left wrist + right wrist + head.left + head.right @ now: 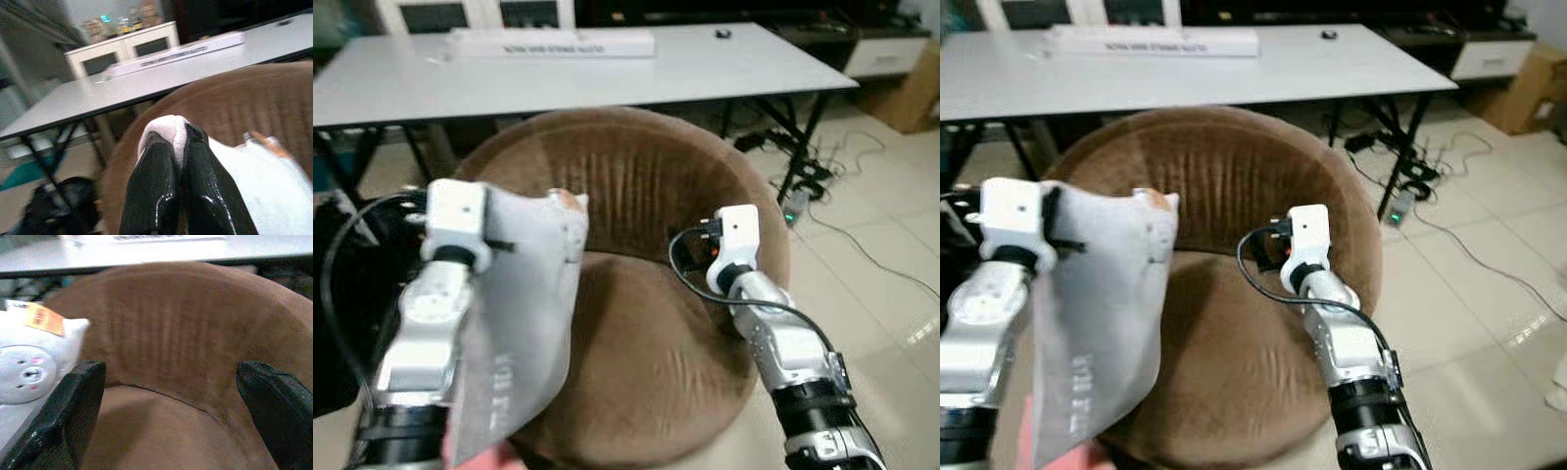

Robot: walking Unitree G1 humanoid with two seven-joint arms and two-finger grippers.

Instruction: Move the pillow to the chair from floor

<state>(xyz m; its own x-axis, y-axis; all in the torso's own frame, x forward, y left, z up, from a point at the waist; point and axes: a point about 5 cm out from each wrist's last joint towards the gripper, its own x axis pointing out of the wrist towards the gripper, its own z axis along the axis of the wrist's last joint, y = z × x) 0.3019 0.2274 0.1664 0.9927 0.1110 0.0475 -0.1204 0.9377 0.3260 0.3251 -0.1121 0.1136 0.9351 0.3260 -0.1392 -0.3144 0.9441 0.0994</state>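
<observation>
A grey-white pillow [524, 304] with an orange tag hangs over the left side of the round brown chair [646, 362]. My left gripper [177, 146] is shut on a fold at its top edge. The pillow's lower end dangles near the chair's front rim. A small face printed on the pillow [24, 372] shows in the right wrist view. My right gripper [171, 404] is open above the chair seat, facing the backrest, with nothing between its fingers [73, 416]. The right arm [744, 284] reaches in over the chair's right side.
A white table [724, 73] stands just behind the chair, with a long white box [553, 42] on it. Cables and a power strip [803, 191] lie on the tiled floor to the right. A black bag [337, 294] sits at the left.
</observation>
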